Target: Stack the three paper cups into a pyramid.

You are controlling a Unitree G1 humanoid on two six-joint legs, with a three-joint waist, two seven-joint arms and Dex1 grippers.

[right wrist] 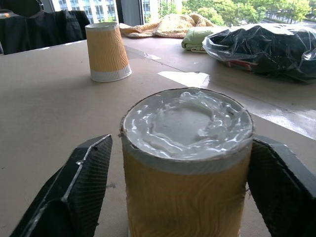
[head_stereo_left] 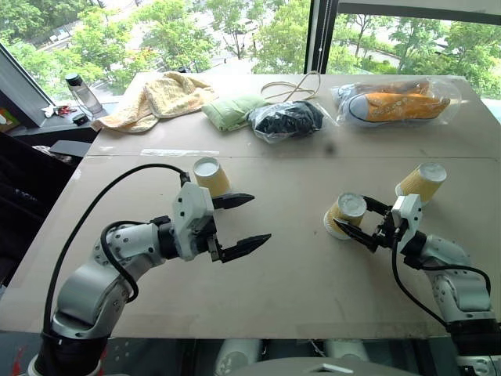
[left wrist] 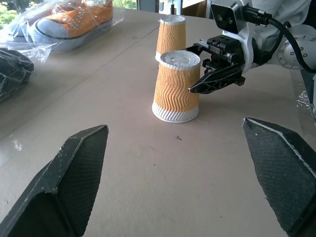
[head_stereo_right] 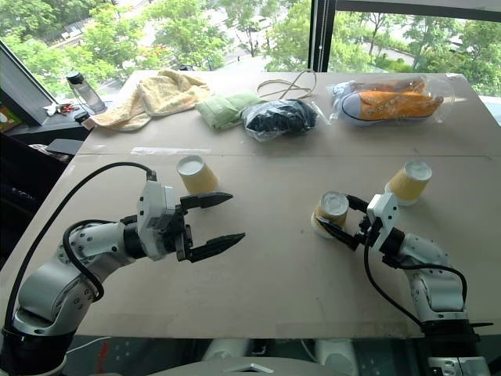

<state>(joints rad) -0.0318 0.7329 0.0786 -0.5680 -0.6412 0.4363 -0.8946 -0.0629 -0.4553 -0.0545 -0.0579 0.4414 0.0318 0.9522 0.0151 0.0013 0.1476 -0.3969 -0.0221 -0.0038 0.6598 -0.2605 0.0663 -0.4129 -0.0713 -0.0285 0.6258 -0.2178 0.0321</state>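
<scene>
Between the two outer cups [head_stereo_left: 210, 175] [head_stereo_left: 422, 181], cardboard tabletop [head_stereo_left: 290, 274] lies open.

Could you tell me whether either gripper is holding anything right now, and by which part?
The right gripper has its jaws around the middle cup's ribbed side, below the upturned base; firm contact cannot be told. The left gripper is open, holding nothing.
</scene>
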